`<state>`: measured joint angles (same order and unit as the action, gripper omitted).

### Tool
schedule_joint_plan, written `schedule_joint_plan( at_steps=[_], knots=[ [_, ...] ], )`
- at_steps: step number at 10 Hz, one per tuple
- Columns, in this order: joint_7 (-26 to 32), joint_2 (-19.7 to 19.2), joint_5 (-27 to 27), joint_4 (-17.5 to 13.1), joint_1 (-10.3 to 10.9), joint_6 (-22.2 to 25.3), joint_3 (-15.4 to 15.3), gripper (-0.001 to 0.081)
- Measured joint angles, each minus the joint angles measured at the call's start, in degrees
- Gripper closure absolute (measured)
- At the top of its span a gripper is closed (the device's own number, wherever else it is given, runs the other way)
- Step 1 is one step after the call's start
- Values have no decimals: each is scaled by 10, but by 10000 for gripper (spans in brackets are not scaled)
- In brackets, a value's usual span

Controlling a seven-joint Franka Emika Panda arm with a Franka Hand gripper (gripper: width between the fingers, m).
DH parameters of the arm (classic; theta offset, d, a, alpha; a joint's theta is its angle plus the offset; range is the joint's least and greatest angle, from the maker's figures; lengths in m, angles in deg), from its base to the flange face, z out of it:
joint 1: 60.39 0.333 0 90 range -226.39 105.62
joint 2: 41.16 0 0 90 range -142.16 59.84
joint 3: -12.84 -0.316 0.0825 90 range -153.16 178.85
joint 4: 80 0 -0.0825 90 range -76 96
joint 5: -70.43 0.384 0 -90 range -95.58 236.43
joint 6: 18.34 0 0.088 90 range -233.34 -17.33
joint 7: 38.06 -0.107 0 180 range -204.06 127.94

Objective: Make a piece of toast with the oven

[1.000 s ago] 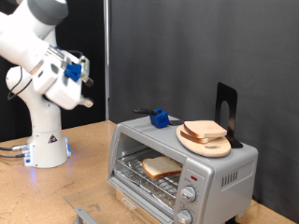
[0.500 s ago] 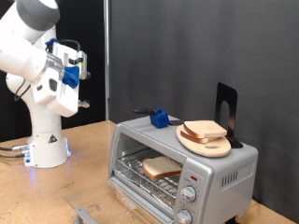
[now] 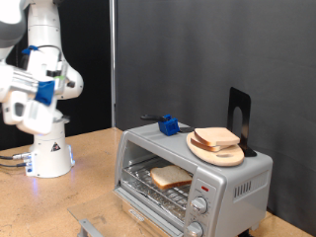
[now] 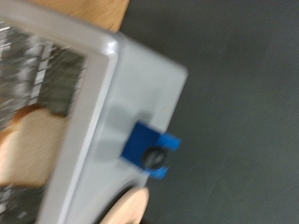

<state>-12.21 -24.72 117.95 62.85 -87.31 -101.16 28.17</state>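
Note:
The silver oven [image 3: 194, 174] stands at the exterior view's lower right with its glass door open. One piece of toast [image 3: 170, 177] lies on the wire rack inside. Two more slices rest on a round wooden plate [image 3: 222, 153] on top of the oven. My gripper [image 3: 28, 107] is high at the exterior view's far left, well away from the oven, and its fingers do not show clearly. The blurred wrist view shows the oven [image 4: 93, 84], the toast inside [image 4: 26, 149] and the plate's edge [image 4: 126, 207], but no fingers and nothing held.
A small blue object [image 3: 170, 125] sits on the oven top; it also shows in the wrist view [image 4: 149, 154]. A black stand [image 3: 238, 117] rises behind the plate. The robot base [image 3: 49, 153] stands on the wooden table [image 3: 89, 183]. A dark curtain forms the backdrop.
The arm has swung toward the exterior view's left and turned, carrying the gripper farther from the oven. The toast, plate and oven have not moved.

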Motion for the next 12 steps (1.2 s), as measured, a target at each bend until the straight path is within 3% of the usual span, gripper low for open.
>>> schedule_joint_plan(
  at_steps=[1,3,4,6,7,10,12],
  knots=[
    [5,-7,8,-1,-8,-22,11,-2],
    [12,-47,3,-25,-12,-23,20,-2],
    [12,-45,3,-24,-12,-21,20,-2],
    [12,-45,15,-27,-14,45,33,-2],
    [5,-47,18,-25,-16,44,37,-2],
    [-50,-86,16,-14,-15,-62,24,-2],
    [-67,-133,16,-19,-11,-92,11,-2]
  ],
)
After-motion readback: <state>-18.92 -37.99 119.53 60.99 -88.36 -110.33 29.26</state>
